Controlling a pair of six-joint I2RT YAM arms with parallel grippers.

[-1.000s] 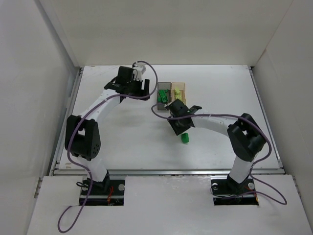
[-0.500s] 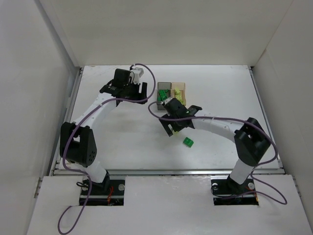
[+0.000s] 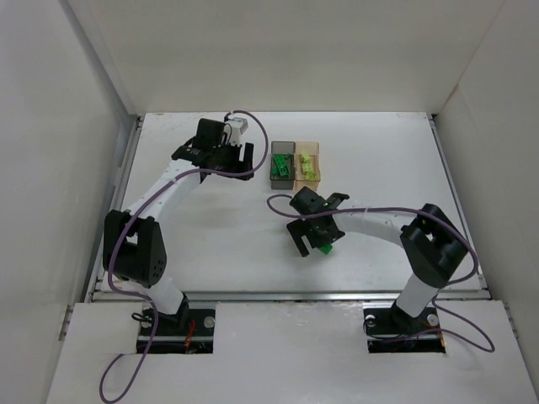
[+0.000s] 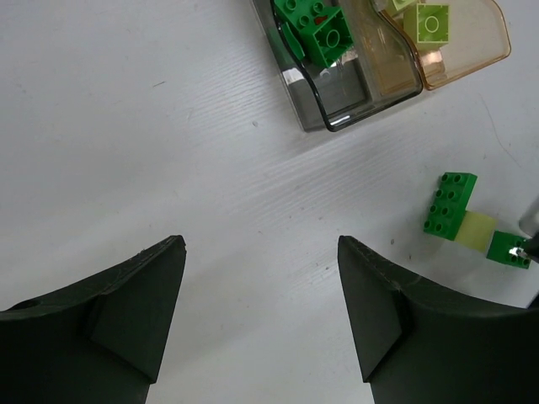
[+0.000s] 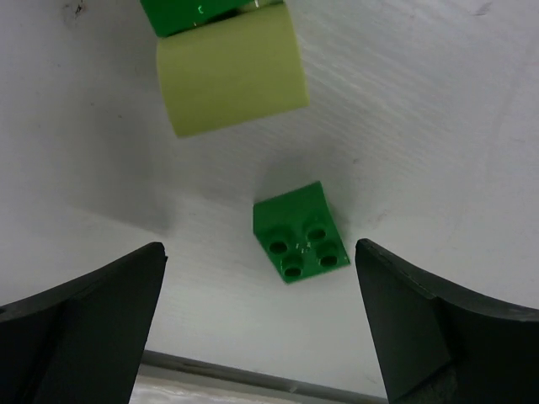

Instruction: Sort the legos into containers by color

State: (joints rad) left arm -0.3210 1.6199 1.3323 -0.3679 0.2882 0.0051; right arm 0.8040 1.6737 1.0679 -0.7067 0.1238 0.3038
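Observation:
The two joined containers sit mid-table: the smoky grey one [image 3: 281, 164] [image 4: 337, 76] holds dark green legos [image 4: 322, 32], and the orange-tan one [image 3: 309, 162] [image 4: 459, 63] holds pale yellow-green legos [image 4: 433, 23]. Loose on the table lie a small dark green lego [image 5: 301, 232] [image 3: 325, 246], a pale yellow-green lego [image 5: 231, 81] [image 4: 477, 230] and a longer dark green lego [image 4: 450, 204]. My right gripper [image 5: 259, 273] [image 3: 317, 234] hovers open over the small green lego, which lies between its fingers without touching them. My left gripper [image 4: 261, 290] [image 3: 219, 160] is open and empty, left of the containers.
The table's near edge [image 5: 253, 374] runs just beyond the small green lego in the right wrist view. White walls enclose the table on the left, right and back. The right arm's cable [image 3: 370, 210] loops above the table.
My right gripper has moved from beside the containers toward the near edge and opened wide over the loose green lego. The left gripper shifted slightly left, then held still.

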